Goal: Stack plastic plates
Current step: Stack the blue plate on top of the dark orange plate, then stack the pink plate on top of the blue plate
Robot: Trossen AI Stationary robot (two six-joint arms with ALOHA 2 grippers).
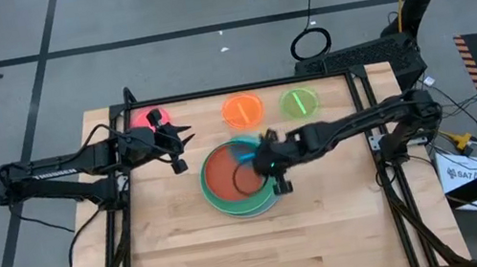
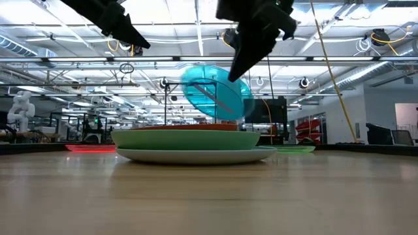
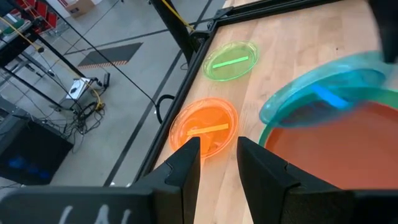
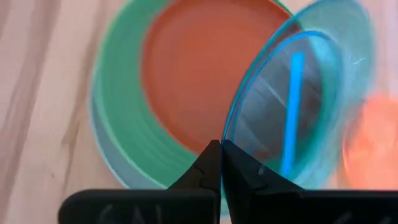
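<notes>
Mid-table stands a stack of plastic plates: a red-orange plate [image 1: 229, 176] on a green one [image 1: 213, 196] on a light blue one [image 2: 196, 155], whose underside rests on the wood. Above the stack's far right part hangs a small teal plate [image 2: 215, 91], tilted, with my right gripper [image 4: 221, 149] shut on it. My left gripper [image 1: 187, 140] hovers open to the left of the stack, holding nothing. A pink plate [image 1: 147, 120], an orange plate [image 1: 242, 109] and a lime plate [image 1: 299, 102] lie flat along the far edge. My right gripper pinches the teal plate's rim [image 4: 231, 134] between its two shut fingers. The fingers slant down from the table's right side. The plate is lifted clear and steeply tilted over the red-orange plate, and most of it reaches beyond the fingertips.
The table's black frame rail [image 3: 186, 99] runs close behind the three small plates. Bare wood [image 1: 258, 247] lies between the stack and the near edge. Cables and a paper sheet [image 1: 464, 175] sit beyond the right edge.
</notes>
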